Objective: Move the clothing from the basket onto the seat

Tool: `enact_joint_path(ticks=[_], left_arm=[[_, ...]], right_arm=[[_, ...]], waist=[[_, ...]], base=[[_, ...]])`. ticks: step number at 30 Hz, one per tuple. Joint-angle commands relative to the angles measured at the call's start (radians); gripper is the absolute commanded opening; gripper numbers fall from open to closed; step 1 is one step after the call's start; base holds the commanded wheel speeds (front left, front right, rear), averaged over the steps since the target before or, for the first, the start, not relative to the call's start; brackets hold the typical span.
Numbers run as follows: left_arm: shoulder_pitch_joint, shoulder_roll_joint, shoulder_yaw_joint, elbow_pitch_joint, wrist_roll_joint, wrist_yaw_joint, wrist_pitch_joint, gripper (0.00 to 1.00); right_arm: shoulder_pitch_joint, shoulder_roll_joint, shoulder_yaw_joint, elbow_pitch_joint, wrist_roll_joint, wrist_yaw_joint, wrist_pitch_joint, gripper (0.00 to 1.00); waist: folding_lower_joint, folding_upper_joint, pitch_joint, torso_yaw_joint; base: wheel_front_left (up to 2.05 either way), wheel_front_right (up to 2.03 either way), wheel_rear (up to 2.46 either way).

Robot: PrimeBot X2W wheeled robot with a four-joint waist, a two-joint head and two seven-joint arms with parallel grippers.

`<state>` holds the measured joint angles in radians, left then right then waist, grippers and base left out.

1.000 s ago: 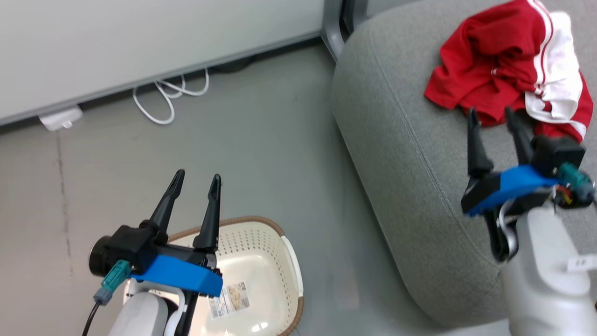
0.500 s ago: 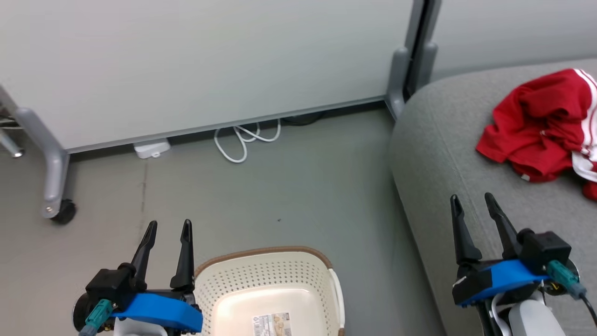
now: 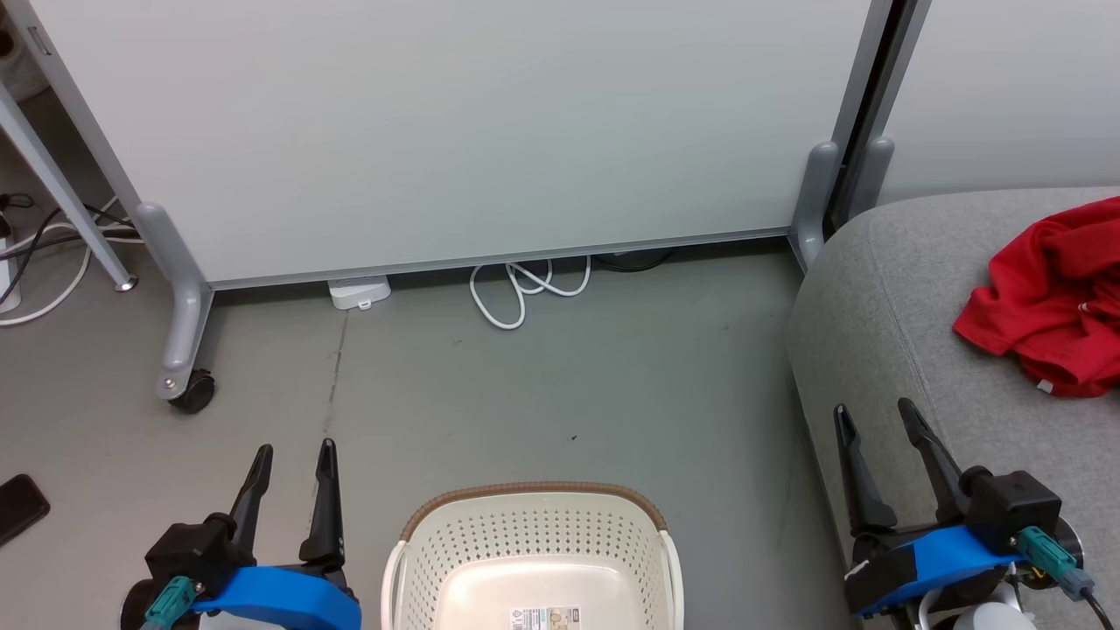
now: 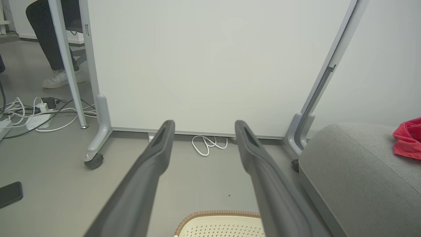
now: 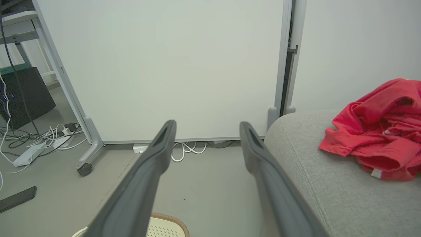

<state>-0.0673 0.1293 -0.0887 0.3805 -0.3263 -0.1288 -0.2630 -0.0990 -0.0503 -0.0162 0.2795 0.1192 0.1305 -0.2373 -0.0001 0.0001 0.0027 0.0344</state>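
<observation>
Red clothing (image 3: pixel 1046 302) cut off rt, basket (image 3: pixel 535 487) cropped btm

The basket (image 3: pixel 534 535) sits on the floor (image 3: pixel 612 394), in the middle, close to the robot. A label (image 3: pixel 547 617) lies flat inside it. The seat (image 3: pixel 875 350) is to the right of the basket, a little apart from it. The clothing (image 3: pixel 1050 306) lies in a heap on the seat. Behind them all stands a big board (image 3: pixel 481 131). A looped cable (image 3: pixel 525 293) lies on the floor just under the board. A phone (image 3: pixel 22 507) lies on the floor far to the left.
</observation>
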Motion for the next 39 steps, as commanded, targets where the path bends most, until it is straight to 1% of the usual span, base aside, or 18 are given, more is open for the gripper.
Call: enact_joint_path(ticks=[1,17,18,27,39], left_arm=[[-0.004,0.005,0.002,0.004,-0.006,-0.002,-0.002,1.0],[-0.023,0.014,-0.022,0.016,-0.016,-0.002,-0.003,1.0],[-0.021,0.014,-0.024,0.014,-0.018,-0.002,-0.003,0.0],[0.054,-0.017,-0.024,0.085,-0.023,0.0,0.009,0.0],[0.036,-0.027,0.014,0.048,-0.227,0.0,0.069,0.0]], right_arm=[[0.016,0.0,0.002,-0.005,0.013,0.001,0.004,1.0],[0.016,0.0,0.017,-0.001,0.024,0.001,0.005,1.0],[0.015,0.0,0.018,-0.001,0.023,0.001,0.005,0.0],[0.038,0.002,0.016,0.073,0.031,0.0,0.014,0.0],[0.029,0.002,-0.003,0.055,0.268,0.0,0.069,0.0]], waist=[[0.0001,-0.0001,0.001,0.001],[0.0001,-0.0001,0.013,0.004],[0.0001,-0.0001,0.014,0.004],[0.0002,-0.0001,0.014,0.004],[0.0002,-0.0001,0.012,0.0]], base=[[0.0,0.0,0.0],[0.0,0.0,0.0],[0.0,0.0,0.0],[0.0,0.0,0.0],[0.0,0.0,0.0]])
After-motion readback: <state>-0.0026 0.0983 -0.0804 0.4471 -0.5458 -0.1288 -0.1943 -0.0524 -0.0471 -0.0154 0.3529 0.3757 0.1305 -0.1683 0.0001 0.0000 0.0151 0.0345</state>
